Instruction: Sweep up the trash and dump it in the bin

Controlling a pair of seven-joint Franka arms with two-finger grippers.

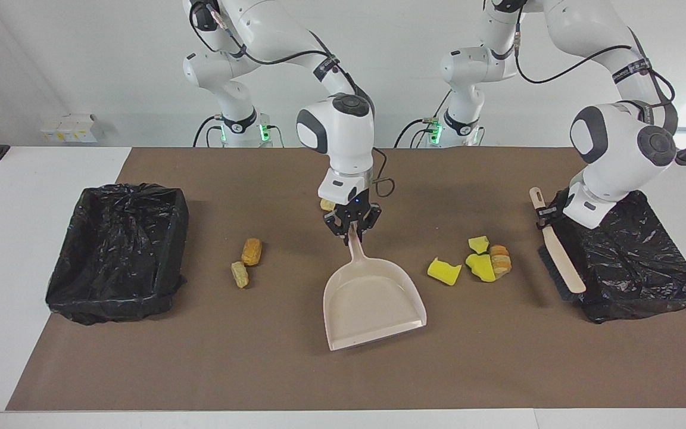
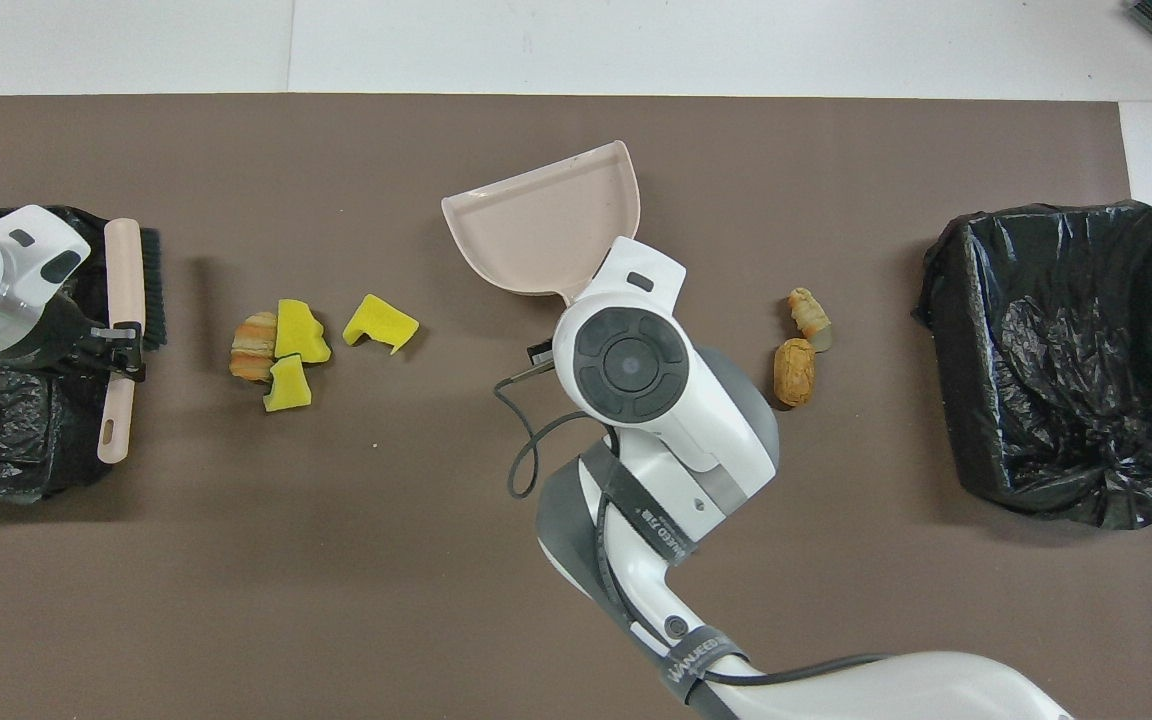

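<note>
Brown paper covers the worktop (image 1: 295,369): facing, the right gripper (image 1: 352,229) is clamped on the beige plastic dustpan (image 1: 373,304) handle, the left gripper (image 1: 548,214) on the beige wooden brush (image 1: 560,262). Overhead, yellow foam and bread-like trash (image 2: 281,345) lies between brush and dustpan, more scraps (image 2: 801,345) near the black-bagged bin (image 2: 1066,360).

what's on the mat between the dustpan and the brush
Four trash scraps: three yellow foam chunks and a bread-like lump, between dustpan and brush, clearest overhead.

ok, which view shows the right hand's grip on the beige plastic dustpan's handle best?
The facing view: the right hand is shut on the handle of the beige plastic dustpan, with nothing in front. In the overhead view the arm's own wrist covers the hand and handle; only the dustpan's tray shows.
</note>
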